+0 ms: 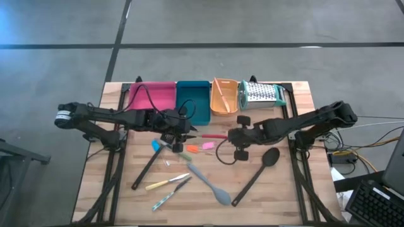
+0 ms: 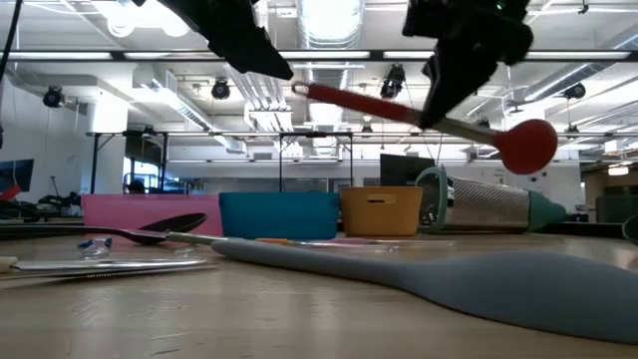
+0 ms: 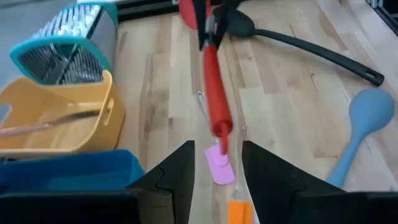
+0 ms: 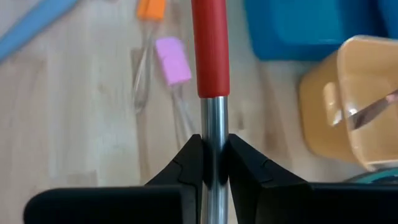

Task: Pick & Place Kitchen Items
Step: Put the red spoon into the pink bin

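My right gripper (image 4: 213,140) is shut on the spatula (image 2: 419,115), which has a red handle, a metal shaft and a round red head (image 2: 528,145); it hangs above the table's middle. My left gripper (image 3: 217,149) stands open just past the handle's free end (image 3: 221,127), with nothing between its fingers. On the table lie two long black spoons (image 1: 255,176) (image 1: 148,169), a grey spoon (image 1: 208,183), a yellow-handled tool (image 1: 165,183) and small blue (image 1: 156,145), orange (image 1: 191,149) and pink (image 1: 206,145) tools. My right gripper pinches the spatula's bare metal shaft (image 4: 214,118) between its two fingers, just behind the red handle. The fingers slant down from above and lie across the shaft. The spatula is lifted clear of the table, nearly level, with its handle toward my left gripper.
Along the table's far edge stand a pink tray (image 1: 154,94), a teal tray (image 1: 194,101), an orange tray (image 1: 224,94) holding a utensil, and a metal box grater (image 1: 262,93) lying on its side. Bare wood shows at the table's near right corner.
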Tool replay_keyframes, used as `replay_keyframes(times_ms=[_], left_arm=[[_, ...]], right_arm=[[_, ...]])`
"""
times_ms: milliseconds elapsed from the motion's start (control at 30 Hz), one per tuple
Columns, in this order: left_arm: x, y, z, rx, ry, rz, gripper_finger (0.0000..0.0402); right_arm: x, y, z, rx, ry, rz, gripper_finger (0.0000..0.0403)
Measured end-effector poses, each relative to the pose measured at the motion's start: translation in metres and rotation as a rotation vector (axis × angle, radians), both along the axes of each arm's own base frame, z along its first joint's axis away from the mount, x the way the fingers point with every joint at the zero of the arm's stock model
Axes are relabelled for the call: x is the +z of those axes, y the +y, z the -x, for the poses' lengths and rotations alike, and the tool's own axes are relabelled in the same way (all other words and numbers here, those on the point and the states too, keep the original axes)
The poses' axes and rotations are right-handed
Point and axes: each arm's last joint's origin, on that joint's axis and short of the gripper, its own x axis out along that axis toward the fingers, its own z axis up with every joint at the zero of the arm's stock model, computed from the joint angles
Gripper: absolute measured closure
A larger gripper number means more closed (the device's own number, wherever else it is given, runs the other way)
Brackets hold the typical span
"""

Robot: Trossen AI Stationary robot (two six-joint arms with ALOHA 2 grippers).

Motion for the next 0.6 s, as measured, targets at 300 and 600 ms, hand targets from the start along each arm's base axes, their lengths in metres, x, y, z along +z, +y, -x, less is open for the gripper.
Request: replay_keyframes(times_ms=[300,600], left_arm=[[0.030,0.000,-0.007,-0.029,0.014,-0.056,0.0264],[0.037,0.003,-0.040,0.029,0.255,-0.145,0.0264]], right_arm=[[0.016,-0.016,-0.012,-0.060,0.002,0.015,0.0365],[0.012,-0.015,-0.038,-0.015,0.069,0.053,0.0365]])
